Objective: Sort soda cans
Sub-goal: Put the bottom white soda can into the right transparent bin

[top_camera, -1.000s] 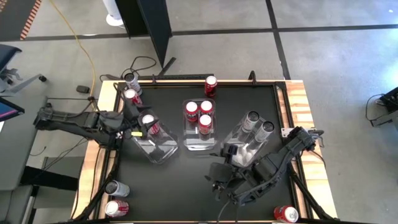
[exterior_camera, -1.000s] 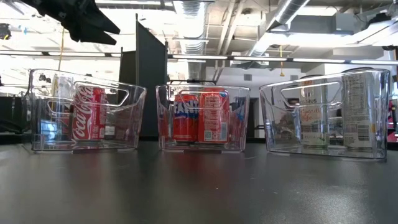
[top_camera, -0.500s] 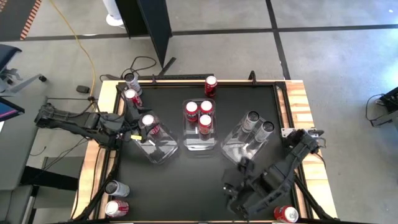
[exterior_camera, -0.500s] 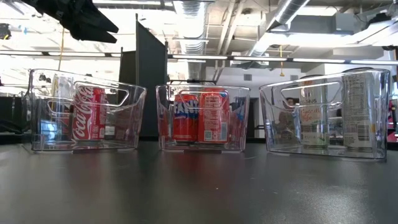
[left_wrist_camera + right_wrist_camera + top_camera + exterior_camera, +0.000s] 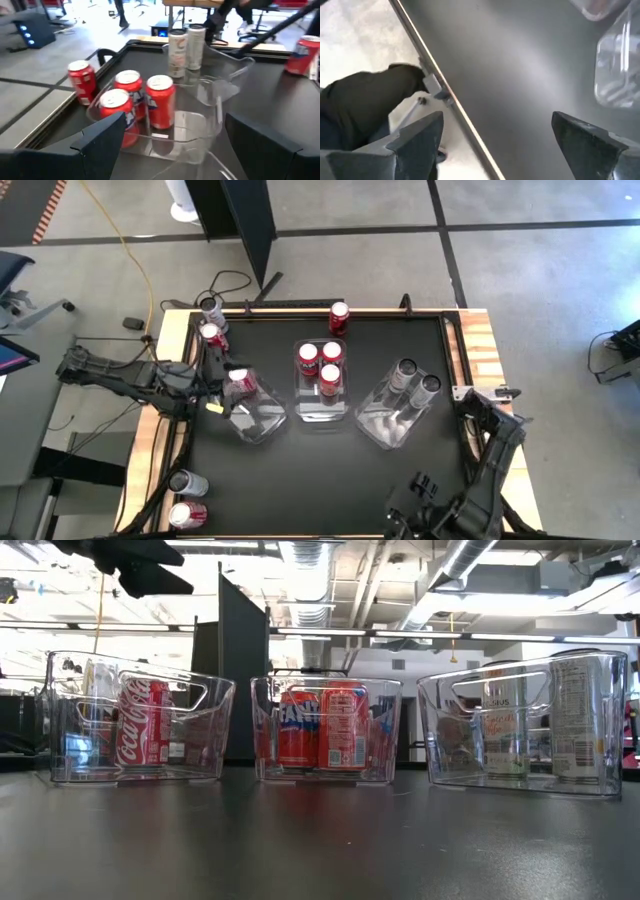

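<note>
A black desk [image 5: 320, 470] carries three clear bins in a row. The left bin [image 5: 252, 408] holds one red cola can [image 5: 240, 381], the middle bin [image 5: 321, 385] three red cans [image 5: 322, 365], and the right bin [image 5: 396, 408] two silver cans [image 5: 416, 376]. More cans stand loose at the desk's far edge and near left corner. The left claw [image 5: 212, 392] hovers beside the left bin, fingers wide and empty. The right claw [image 5: 410, 505] hangs at the desk's near edge, also wide and empty.
</note>
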Robot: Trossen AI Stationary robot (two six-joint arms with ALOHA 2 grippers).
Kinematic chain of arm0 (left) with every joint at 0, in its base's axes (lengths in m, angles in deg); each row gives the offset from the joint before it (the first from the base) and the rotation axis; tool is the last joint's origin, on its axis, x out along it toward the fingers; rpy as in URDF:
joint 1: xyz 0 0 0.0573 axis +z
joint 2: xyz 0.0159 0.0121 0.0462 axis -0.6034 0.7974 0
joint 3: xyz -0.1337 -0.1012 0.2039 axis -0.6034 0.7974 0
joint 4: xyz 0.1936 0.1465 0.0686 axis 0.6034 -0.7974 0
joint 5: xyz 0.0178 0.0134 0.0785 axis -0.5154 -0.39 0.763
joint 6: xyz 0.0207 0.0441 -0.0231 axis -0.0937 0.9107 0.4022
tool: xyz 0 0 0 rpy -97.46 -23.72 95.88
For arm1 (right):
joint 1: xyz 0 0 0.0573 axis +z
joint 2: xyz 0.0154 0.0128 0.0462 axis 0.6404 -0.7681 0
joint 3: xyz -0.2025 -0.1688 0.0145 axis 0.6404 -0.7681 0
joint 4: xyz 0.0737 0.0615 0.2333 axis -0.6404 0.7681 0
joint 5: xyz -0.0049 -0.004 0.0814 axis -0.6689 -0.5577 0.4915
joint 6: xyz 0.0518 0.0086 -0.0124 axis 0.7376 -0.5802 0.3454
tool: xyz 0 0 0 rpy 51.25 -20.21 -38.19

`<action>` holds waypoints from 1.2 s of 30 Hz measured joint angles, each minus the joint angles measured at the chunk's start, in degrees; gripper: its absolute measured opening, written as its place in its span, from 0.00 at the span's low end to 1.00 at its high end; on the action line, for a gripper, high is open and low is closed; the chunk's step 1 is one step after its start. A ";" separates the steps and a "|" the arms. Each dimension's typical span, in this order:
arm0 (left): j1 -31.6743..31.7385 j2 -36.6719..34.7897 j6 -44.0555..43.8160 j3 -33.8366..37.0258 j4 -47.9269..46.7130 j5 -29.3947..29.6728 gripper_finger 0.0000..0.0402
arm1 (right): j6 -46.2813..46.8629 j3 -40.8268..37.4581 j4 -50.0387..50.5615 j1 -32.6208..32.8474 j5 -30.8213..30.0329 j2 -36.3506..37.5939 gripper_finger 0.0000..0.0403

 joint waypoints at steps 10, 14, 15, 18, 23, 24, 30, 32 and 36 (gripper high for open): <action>-2.12 -1.24 -0.95 0.00 0.82 16.65 0.84 | -15.95 0.00 0.04 -7.13 -6.99 -0.20 0.96; -2.14 -3.02 -1.09 0.00 1.88 23.16 0.84 | -25.79 0.00 -1.49 -12.82 -9.48 -0.20 0.96; -2.12 -3.59 -1.03 0.00 2.01 24.75 0.84 | -28.68 0.00 -2.41 -14.62 -9.53 -0.20 0.96; -2.02 -5.15 0.15 0.00 1.77 32.11 0.84 | -37.12 0.00 -6.31 -19.40 -9.53 -0.20 0.96; 1.15 -6.19 4.73 -0.31 3.26 52.57 0.84 | -50.82 0.00 -12.93 -25.99 -9.11 -0.20 0.96; 2.46 -6.16 6.16 -0.80 4.20 53.01 0.84 | -52.79 0.00 -13.61 -27.04 -9.04 -0.20 0.96; 12.00 -3.54 8.19 -6.06 2.68 42.96 0.84 | -59.91 0.00 -14.09 -31.47 -7.50 -0.18 0.96; 15.69 -0.93 5.87 -8.88 -0.92 37.42 0.84 | -61.35 0.00 -14.07 -32.24 -7.43 -0.16 0.96; 24.47 8.66 -0.53 -16.39 -12.31 24.14 0.84 | -63.79 0.00 -13.87 -33.06 -7.43 -0.14 0.96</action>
